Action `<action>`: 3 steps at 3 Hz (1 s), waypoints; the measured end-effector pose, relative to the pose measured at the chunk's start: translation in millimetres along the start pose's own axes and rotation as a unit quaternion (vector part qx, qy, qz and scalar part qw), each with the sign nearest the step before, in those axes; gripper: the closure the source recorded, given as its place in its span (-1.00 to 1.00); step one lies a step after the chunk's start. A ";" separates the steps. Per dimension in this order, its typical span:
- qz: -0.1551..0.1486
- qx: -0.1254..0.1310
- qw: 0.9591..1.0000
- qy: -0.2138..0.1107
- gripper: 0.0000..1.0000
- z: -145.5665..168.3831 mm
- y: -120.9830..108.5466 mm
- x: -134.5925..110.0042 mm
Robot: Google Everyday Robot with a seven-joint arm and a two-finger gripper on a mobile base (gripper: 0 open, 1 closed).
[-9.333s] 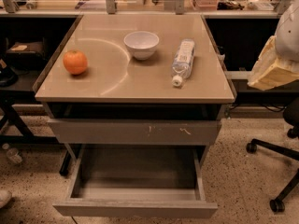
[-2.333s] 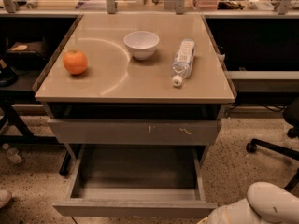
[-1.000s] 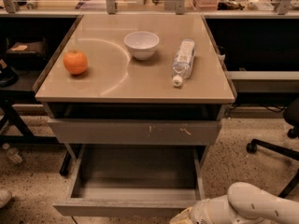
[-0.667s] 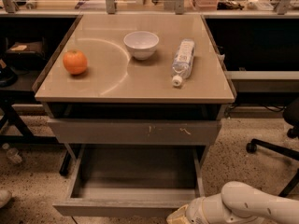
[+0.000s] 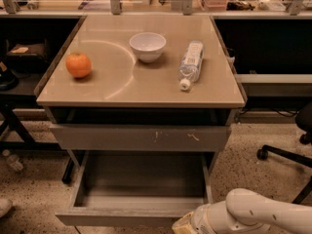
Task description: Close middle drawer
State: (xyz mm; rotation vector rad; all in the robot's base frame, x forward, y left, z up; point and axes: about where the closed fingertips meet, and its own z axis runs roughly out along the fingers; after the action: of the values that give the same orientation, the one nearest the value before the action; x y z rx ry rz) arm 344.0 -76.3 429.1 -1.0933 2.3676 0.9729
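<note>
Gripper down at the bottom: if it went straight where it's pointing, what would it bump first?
Probably the front of the open middle drawer. The gripper sits at the bottom edge, pointing left beside that front's right end, though depth is unclear.

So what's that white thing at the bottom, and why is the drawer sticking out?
That white thing is a robot's arm. The robot has just this one arm. Its tip, called the end effector, is at the bottom edge of the picture, right by the front of the open middle drawer. The drawer is empty, and the robot's job is to push it shut. There is only one camera, looking down at the table from the front. On the tabletop are an orange, a white bowl and a water bottle lying on its side. I can't see the end effector holding anything.
</note>
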 end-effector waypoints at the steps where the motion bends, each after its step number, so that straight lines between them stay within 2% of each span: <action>1: 0.000 0.000 1.000 0.000 0.18 0.0 0.0 0.0; 3: 0.000 0.000 1.000 0.000 -0.75 0.1 0.0 0.0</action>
State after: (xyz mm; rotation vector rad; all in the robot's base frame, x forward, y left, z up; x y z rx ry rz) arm 344.0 -76.2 429.0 -1.0934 2.3675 0.9730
